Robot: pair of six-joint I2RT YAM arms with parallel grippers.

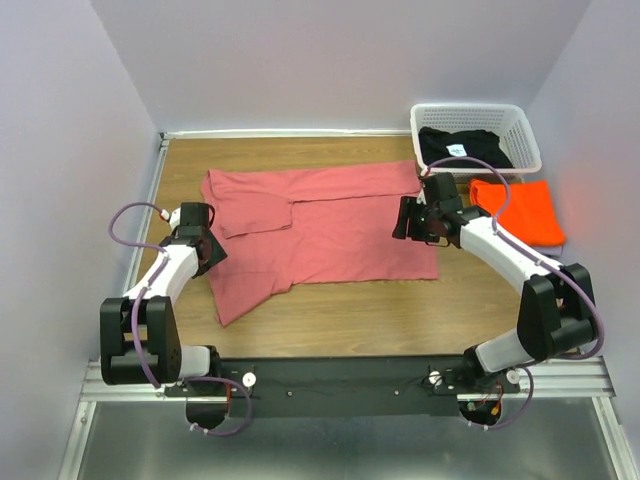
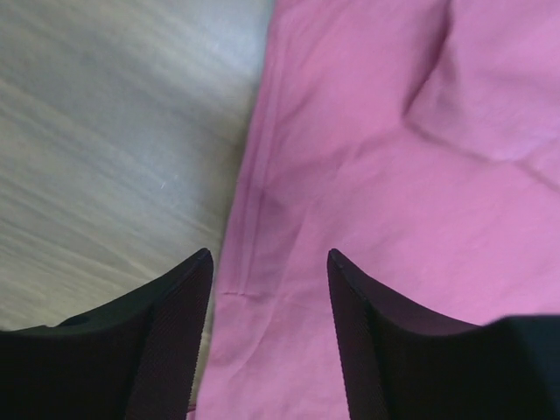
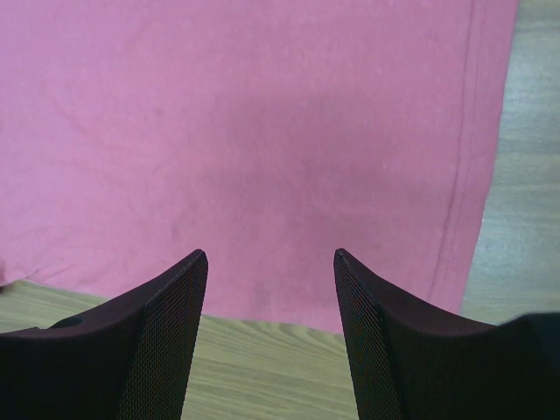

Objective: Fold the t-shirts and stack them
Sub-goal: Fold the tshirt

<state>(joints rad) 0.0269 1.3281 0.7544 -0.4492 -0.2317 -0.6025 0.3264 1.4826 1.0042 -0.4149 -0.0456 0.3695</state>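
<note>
Your 2 grippers flank the pink-red t-shirt (image 1: 330, 225) spread on the table (image 1: 330, 320): left gripper (image 2: 267, 258) over its left hem, right gripper (image 3: 269, 255) over its right edge, both with jaws apart and empty. The orange t-shirt (image 1: 520, 208) lies folded beside the basket (image 1: 465, 107), which holds the black t-shirt (image 1: 462, 148).

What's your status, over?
Left gripper open, right gripper open, both empty at edges of pink shirt. Orange shirt folded aside; black shirt in basket. Nothing blocking.

Both arms (image 1: 165, 272) are white with black joints (image 1: 140, 340) and looping lilac cables (image 1: 130, 207).
</note>
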